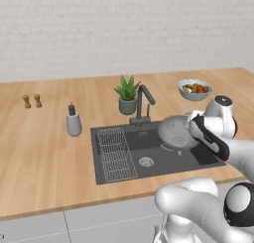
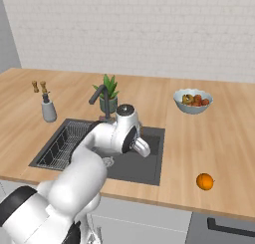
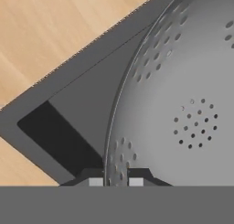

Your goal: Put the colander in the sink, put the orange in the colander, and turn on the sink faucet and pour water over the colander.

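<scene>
The grey holed colander (image 1: 176,132) hangs tilted over the right half of the dark sink (image 1: 149,173), a little above the basin. My gripper (image 1: 192,126) is shut on its rim. In the hand view the fingertips (image 3: 96,182) pinch the rim of the colander (image 3: 183,109), with a corner of the sink (image 3: 55,131) below. The orange (image 2: 204,181) lies on the counter, right of the sink (image 2: 144,166) near the front edge. The dark faucet (image 1: 143,103) stands behind the basin, its spout left of the colander.
A flat wire grid (image 1: 116,154) lies in the sink's left half, beside the round drain (image 1: 146,161). A potted plant (image 1: 127,94) stands behind the faucet, a soap bottle (image 1: 74,122) to the left, and a fruit bowl (image 1: 195,89) at the back right. Two small shakers (image 1: 31,101) stand far left.
</scene>
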{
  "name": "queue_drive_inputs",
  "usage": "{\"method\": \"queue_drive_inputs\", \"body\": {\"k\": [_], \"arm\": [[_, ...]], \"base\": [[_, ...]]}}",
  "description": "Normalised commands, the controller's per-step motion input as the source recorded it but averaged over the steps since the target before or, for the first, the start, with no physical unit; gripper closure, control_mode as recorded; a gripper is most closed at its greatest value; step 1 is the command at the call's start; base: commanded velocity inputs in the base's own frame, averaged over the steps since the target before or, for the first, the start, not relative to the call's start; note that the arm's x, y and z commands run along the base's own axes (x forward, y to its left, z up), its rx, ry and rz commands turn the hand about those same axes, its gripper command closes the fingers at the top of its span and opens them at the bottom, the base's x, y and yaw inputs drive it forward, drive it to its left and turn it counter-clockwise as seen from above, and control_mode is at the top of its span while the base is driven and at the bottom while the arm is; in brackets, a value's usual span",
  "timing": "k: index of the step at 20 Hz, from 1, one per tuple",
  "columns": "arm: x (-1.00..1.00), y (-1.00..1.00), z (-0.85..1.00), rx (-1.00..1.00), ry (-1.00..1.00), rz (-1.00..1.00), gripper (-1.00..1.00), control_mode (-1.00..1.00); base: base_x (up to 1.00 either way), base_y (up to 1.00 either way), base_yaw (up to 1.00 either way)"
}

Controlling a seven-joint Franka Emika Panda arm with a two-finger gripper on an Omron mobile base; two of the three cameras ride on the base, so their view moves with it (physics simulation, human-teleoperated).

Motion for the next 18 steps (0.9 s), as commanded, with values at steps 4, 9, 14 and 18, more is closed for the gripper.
{"method": "queue_drive_inputs", "body": {"k": [4,9,14,18], "arm": [[0.21,0.14,-0.33,0.1,0.0,0.0,1.0,-1.0],[0.32,0.38,-0.28,0.0,0.06,0.0,1.0,-1.0],[0.18,0.1,-0.49,0.03,0.07,0.02,1.0,-1.0],[0.18,0.0,-0.56,0.11,0.05,0.05,1.0,-1.0]], "base": [[0.0,0.0,0.0],[0.0,0.0,0.0],[0.0,0.0,0.0],[0.0,0.0,0.0]]}}
